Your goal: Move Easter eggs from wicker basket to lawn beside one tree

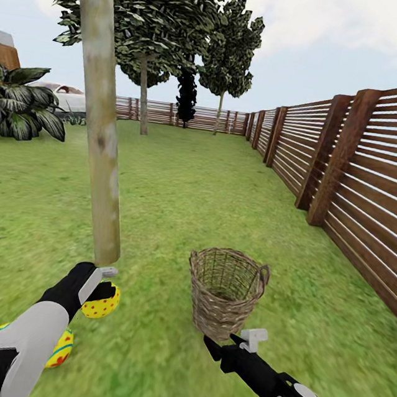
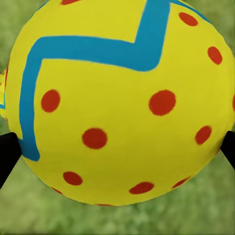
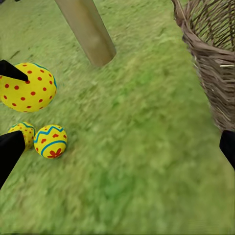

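Observation:
My left gripper is shut on a yellow Easter egg with red dots, held low over the lawn right at the foot of the tree. Up close the held egg sits between dark fingertips. Two more eggs lie side by side on the grass near the trunk. One of them peeks out beside my left forearm. The wicker basket stands upright to the right, and its visible inside holds nothing. My right gripper hovers open just in front of it.
A dark slatted wooden fence runs along the right side and across the back. Further trees stand far off, and a striped spiky-leaved plant grows at the left. Open grass stretches between the trunk and the fence.

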